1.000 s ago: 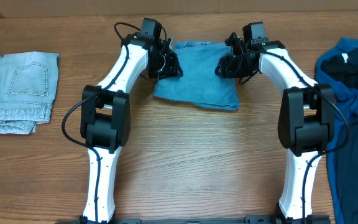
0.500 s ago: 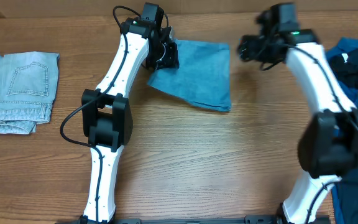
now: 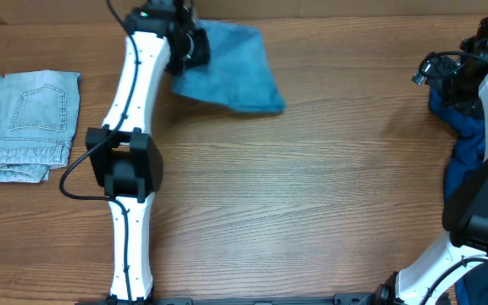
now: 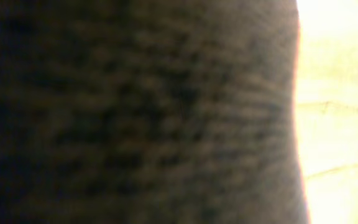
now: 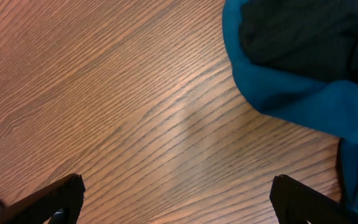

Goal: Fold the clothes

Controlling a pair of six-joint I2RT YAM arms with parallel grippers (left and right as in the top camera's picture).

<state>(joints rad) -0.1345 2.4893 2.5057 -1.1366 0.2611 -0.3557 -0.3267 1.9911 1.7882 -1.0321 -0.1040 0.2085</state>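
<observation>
A folded light-blue cloth (image 3: 235,68) is held up over the back of the table, left of centre. My left gripper (image 3: 190,47) is shut on its left edge. In the left wrist view dark blurred fabric (image 4: 135,112) fills the frame and hides the fingers. My right gripper (image 3: 439,78) hangs at the far right beside a pile of dark-blue and black clothes (image 3: 466,144). In the right wrist view my right gripper (image 5: 179,202) stands wide open over bare wood with nothing between its fingertips (image 5: 64,196). The blue garment (image 5: 303,99) lies just ahead of it, to the right.
Folded light denim jeans (image 3: 25,123) lie at the left edge of the wooden table (image 3: 295,195). The pile of clothes runs down the right edge to the front corner. A brown wall borders the table's back edge.
The right gripper let go of the blue cloth, opened wide and swung right to the clothes pile. The left gripper lifted the cloth and carried it left and back above the table.
</observation>
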